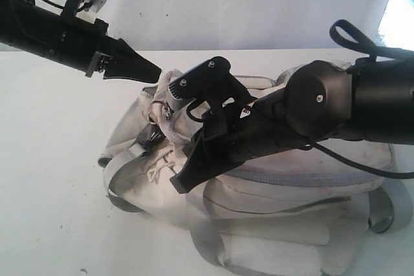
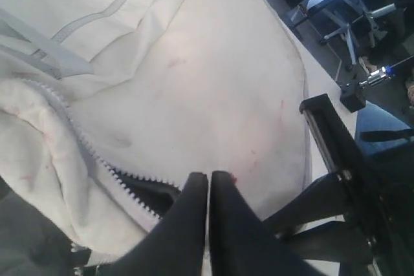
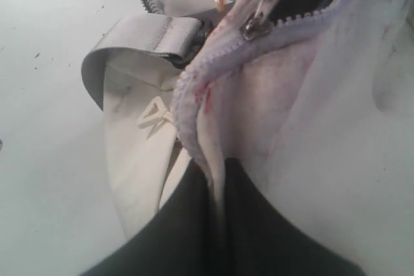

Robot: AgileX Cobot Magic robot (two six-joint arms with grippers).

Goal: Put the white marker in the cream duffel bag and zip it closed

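The cream duffel bag [image 1: 291,179] lies on the white table, stained red in places, with its top zipper partly open onto dark lining [image 2: 145,192]. My right gripper [image 1: 184,179] is shut on a fold of the bag's zipper edge [image 3: 217,172], near the bag's left end. The grey zipper slider [image 3: 254,27] sits further along that edge. My left gripper [image 1: 155,74] is shut just above the bag's raised top fabric, its tips [image 2: 208,176] by the end of the open zipper; nothing shows between them. The white marker is out of view.
A grey webbing strap [image 3: 145,37] with a dark clip hangs off the bag's end. The white table [image 1: 52,159] surrounds the bag. The right arm's black frame [image 2: 336,153] crosses close beside the left gripper. Chairs and a desk [image 2: 362,11] stand beyond the table.
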